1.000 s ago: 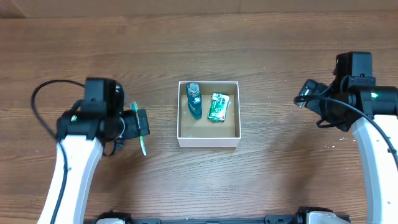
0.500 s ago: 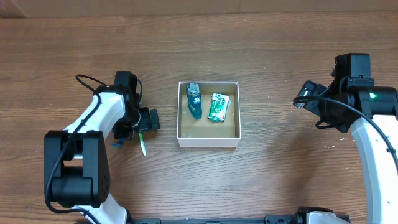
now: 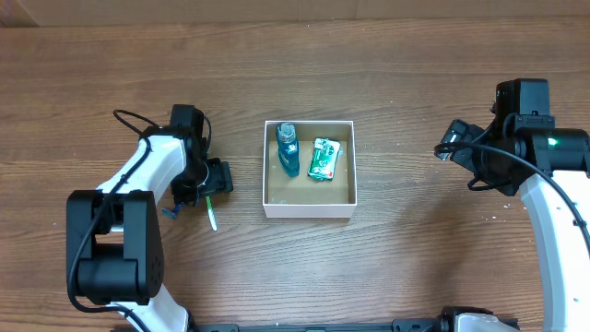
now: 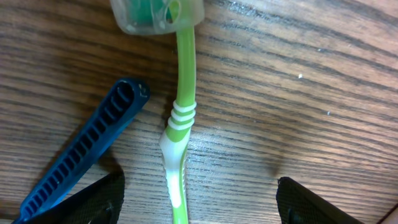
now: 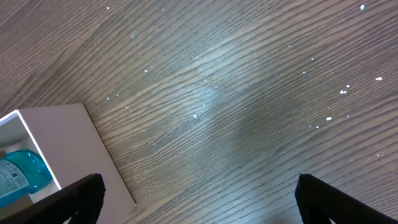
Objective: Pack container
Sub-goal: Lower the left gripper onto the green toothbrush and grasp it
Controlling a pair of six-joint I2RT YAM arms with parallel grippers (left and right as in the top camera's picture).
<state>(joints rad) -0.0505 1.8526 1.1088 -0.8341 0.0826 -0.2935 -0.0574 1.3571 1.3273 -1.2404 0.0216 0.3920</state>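
Container (image 3: 309, 210) sits at the middle of the table (image 3: 415, 74), white-walled and tan inside. In it we see a blue bottle (image 3: 288, 152) and a green packet (image 3: 323, 159), their labels too small to read. Well to its left lies a green toothbrush (image 4: 180, 124), its capped head cut off by the frame. Beside it, a blue ridged piece (image 4: 81, 152) runs out of view. The left end effector (image 4: 199, 205) is spread wide astride the brush, gripping nothing. The right end effector (image 5: 199, 199) is even wider and empty over speckled brown wood grain.
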